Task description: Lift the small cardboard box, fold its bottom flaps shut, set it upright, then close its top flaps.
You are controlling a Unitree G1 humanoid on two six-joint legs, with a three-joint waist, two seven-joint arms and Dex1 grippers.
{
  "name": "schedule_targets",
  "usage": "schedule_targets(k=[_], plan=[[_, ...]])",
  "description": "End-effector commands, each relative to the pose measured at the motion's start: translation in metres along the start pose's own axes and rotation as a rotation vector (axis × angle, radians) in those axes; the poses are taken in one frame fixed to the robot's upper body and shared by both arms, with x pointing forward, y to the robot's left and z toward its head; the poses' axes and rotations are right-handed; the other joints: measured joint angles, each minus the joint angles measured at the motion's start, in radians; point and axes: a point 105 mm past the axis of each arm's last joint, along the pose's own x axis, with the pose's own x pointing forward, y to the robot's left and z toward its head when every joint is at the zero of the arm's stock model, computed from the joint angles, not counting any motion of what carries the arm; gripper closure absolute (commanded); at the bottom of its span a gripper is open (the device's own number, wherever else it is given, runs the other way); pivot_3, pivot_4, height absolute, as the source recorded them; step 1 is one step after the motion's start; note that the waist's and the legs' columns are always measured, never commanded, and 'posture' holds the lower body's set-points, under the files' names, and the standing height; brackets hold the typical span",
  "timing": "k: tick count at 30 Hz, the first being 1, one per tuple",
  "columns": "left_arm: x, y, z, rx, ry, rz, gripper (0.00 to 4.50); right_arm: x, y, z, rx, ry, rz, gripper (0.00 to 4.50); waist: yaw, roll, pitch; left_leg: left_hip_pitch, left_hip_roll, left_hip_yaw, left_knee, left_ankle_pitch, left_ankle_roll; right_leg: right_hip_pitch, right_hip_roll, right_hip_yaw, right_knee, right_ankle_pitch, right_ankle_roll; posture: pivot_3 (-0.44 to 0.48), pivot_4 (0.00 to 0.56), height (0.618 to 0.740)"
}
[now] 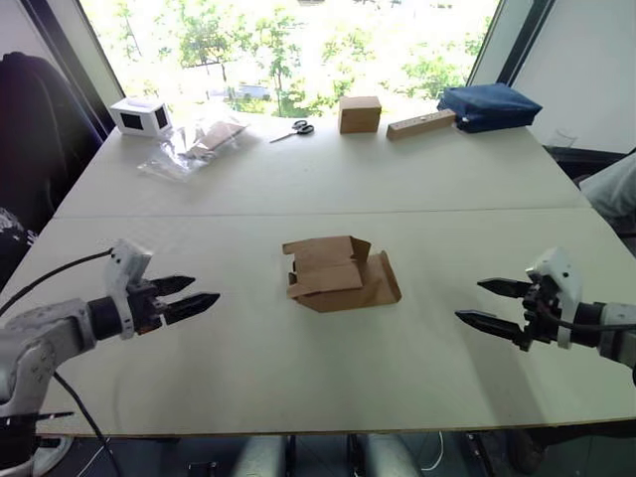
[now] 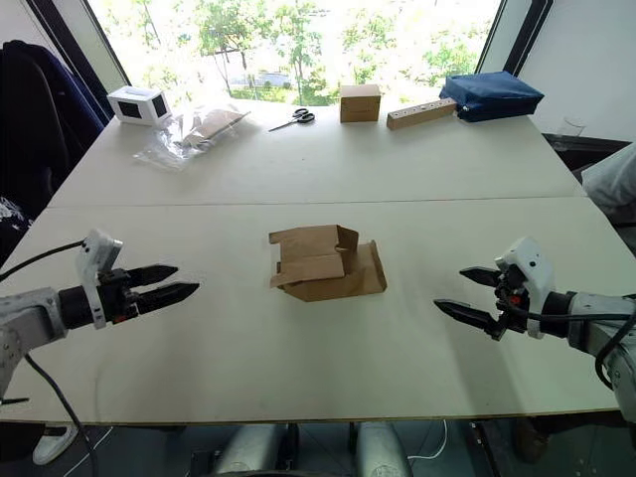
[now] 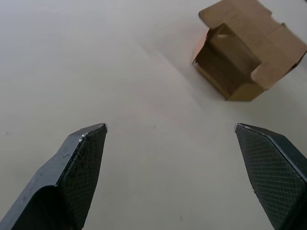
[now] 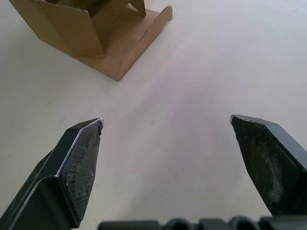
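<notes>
A small plain brown corrugated cardboard box (image 1: pixel 338 275) lies on its side near the middle of the pale, flat surface (image 1: pixel 298 179), its flaps splayed open and one panel flat against the surface. The left gripper (image 1: pixel 189 295), two black fingers spread apart, hovers over the surface well to the box's left, holding nothing. The right gripper (image 1: pixel 489 302), fingers likewise apart and empty, hangs well to the box's right. Both point inward toward the box. At the far edge sit a squarer tan cardboard box (image 1: pixel 359 113) and black-handled scissors (image 1: pixel 294 129).
</notes>
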Motion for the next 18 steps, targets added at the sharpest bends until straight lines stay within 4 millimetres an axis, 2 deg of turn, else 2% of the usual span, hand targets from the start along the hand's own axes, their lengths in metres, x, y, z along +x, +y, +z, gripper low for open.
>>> schedule_targets(k=[1, 4, 7, 11, 14, 18], plan=[[0.014, -0.012, 0.013, -0.094, -0.021, -0.094, 0.12, -0.001, 0.013, 0.026, -0.106, -0.047, 0.027, 0.01, 0.000, 0.000, 0.000, 0.000, 0.000, 0.000, 0.000, 0.000, 0.000, 0.000, 0.000, 0.000, 0.000, 0.000, 0.000, 0.000, 0.150, 0.740], [0.032, -0.021, 0.011, -0.230, 0.017, -0.171, 0.12, 0.005, 0.029, 0.038, -0.182, -0.044, 0.068, 0.01, -0.001, 0.000, 0.000, 0.000, 0.000, 0.000, 0.000, 0.000, 0.000, 0.000, 0.001, 0.000, 0.001, 0.000, 0.000, 0.000, 0.150, 0.740], [0.053, -0.019, 0.013, -0.417, 0.035, -0.212, 0.12, 0.011, 0.045, 0.050, -0.243, -0.064, 0.103, 0.01, 0.000, 0.000, 0.000, 0.000, 0.000, 0.000, 0.000, 0.000, 0.000, 0.000, 0.001, 0.000, 0.001, 0.000, 0.000, 0.000, 0.150, 0.740], [0.073, -0.026, 0.017, -0.554, 0.035, -0.305, 0.12, 0.015, 0.062, 0.055, -0.307, -0.052, 0.131, 0.01, 0.000, -0.002, 0.000, 0.000, 0.000, 0.000, 0.001, 0.000, 0.000, 0.000, 0.002, 0.000, 0.002, 0.000, 0.000, 0.000, 0.150, 0.740], [0.086, -0.031, 0.010, -0.603, 0.079, -0.340, 0.12, 0.017, 0.069, 0.055, -0.340, -0.038, 0.135, 0.01, 0.000, -0.002, 0.000, 0.000, -0.001, 0.000, 0.001, 0.000, 0.000, -0.001, 0.002, 0.000, 0.002, 0.000, 0.000, 0.000, 0.150, 0.740], [0.101, -0.039, 0.013, -0.633, 0.077, -0.403, 0.12, 0.018, 0.072, 0.055, -0.360, -0.029, 0.126, 0.01, 0.000, -0.002, 0.000, 0.000, -0.001, 0.000, 0.001, 0.001, -0.003, -0.001, 0.002, 0.000, 0.002, 0.000, 0.000, 0.000, 0.150, 0.740]])
